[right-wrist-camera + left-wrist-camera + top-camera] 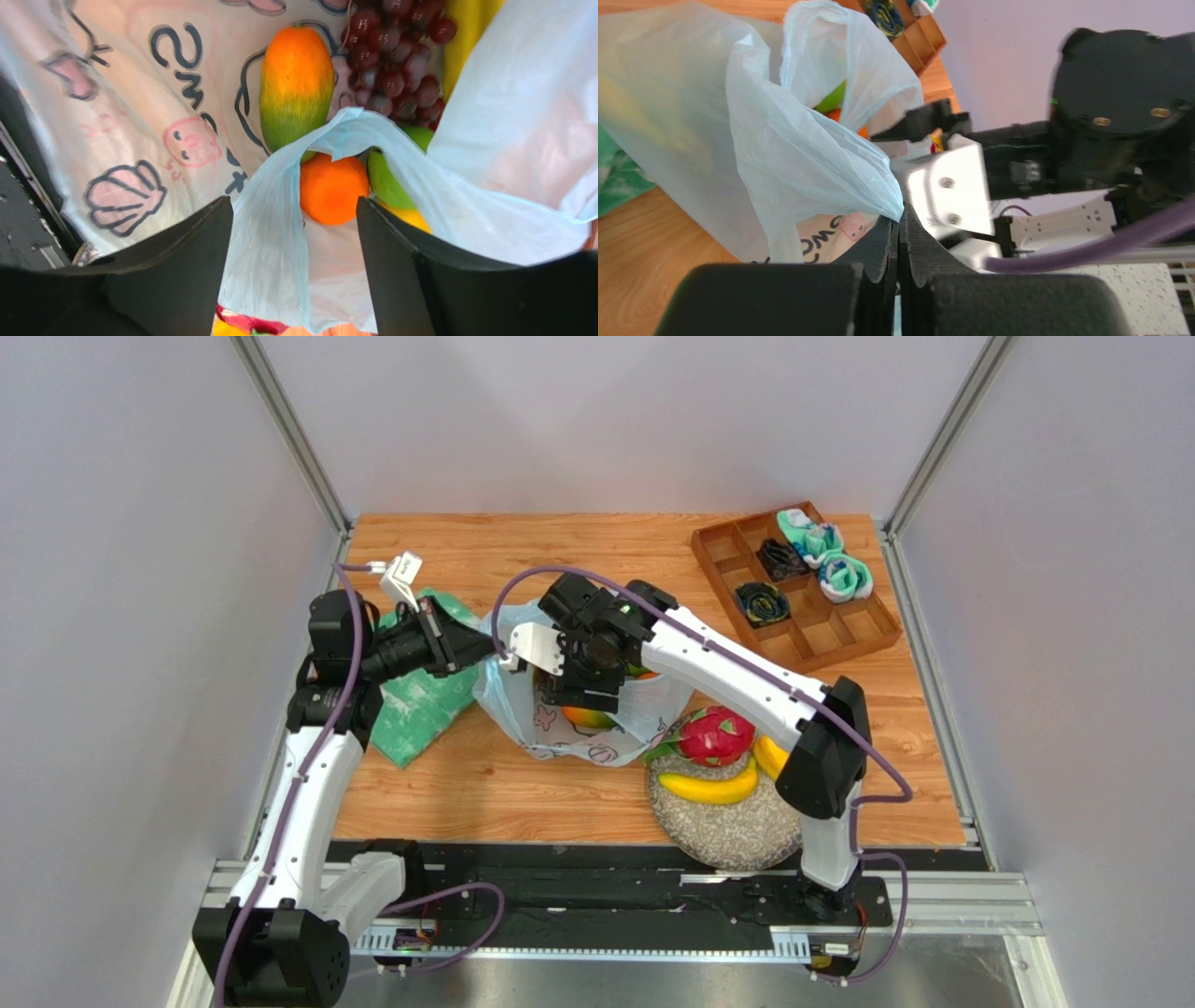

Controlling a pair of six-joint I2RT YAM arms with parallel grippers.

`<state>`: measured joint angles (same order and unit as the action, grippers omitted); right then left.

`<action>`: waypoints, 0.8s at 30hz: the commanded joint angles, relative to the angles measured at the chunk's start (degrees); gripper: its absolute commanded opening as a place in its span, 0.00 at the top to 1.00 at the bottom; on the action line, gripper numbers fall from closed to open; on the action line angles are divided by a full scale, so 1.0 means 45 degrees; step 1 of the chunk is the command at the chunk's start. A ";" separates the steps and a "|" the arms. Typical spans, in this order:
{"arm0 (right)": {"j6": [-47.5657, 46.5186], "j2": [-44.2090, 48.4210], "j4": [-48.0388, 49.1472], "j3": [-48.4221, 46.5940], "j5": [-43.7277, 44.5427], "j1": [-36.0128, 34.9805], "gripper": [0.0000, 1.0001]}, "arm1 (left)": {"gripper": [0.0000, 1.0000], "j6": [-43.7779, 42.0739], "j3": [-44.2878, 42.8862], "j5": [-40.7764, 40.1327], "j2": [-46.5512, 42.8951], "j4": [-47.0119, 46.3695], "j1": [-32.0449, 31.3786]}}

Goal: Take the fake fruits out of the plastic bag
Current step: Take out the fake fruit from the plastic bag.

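The pale-blue plastic bag [522, 703] lies at mid table with its mouth held open. My left gripper [487, 653] is shut on the bag's left rim; the film is pinched at its fingertips [900, 218]. My right gripper [567, 681] is open just above the bag's mouth, with a fold of the bag [270, 231] and an orange [333, 189] between its fingers [184, 269]. Inside the bag are an orange-green mango [296, 84], dark grapes [396, 63], a green piece [391, 183] and yellow pieces. A dragon fruit [716, 735] and bananas [711, 787] lie outside it on a grey round mat [732, 833].
A wooden compartment tray [842, 637] with rolled socks stands at the back right. A green patterned cloth [415, 707] lies under my left arm, left of the bag. The grey mat sits by the table's near edge, right of the bag.
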<state>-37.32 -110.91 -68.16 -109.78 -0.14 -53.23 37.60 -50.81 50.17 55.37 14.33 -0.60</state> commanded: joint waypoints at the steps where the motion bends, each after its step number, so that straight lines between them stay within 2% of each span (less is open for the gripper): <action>1: -0.0416 0.1834 0.0733 -0.0507 -0.1077 -0.0553 0.32 | 1.00 -0.0115 0.0099 -0.0310 0.0058 -0.0136 0.0036; 5: -0.0943 0.1796 0.1297 0.0192 -0.2018 -0.0807 0.37 | 1.00 0.0371 0.0099 -0.0310 0.0116 -0.0235 0.0055; 8: -0.1256 0.1192 0.2001 0.0507 -0.2293 -0.0807 0.40 | 1.00 0.1364 0.0157 -0.0173 0.0155 -0.0234 0.0736; 11: -0.1277 0.0197 0.2470 0.0430 -0.1826 -0.0807 0.43 | 1.00 0.2284 0.0352 0.0081 0.0156 -0.0215 0.1206; 17: -0.1257 -0.1366 0.2413 0.0215 -0.0438 -0.0807 0.44 | 1.00 0.2367 0.0684 0.0140 -0.0118 0.0252 0.1364; 20: -0.1082 -0.1834 0.2296 0.0254 0.0012 -0.0807 0.41 | 1.00 0.2327 0.0840 0.0101 -0.0215 0.0157 0.1383; 24: -0.0769 -0.2654 0.1556 0.0079 0.1494 -0.0807 0.27 | 1.00 0.2444 0.0978 0.0061 -0.0254 -0.0097 0.1384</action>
<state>-41.80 -120.68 -59.37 -107.83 -0.21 -57.04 47.29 -46.68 49.47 55.70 15.42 5.28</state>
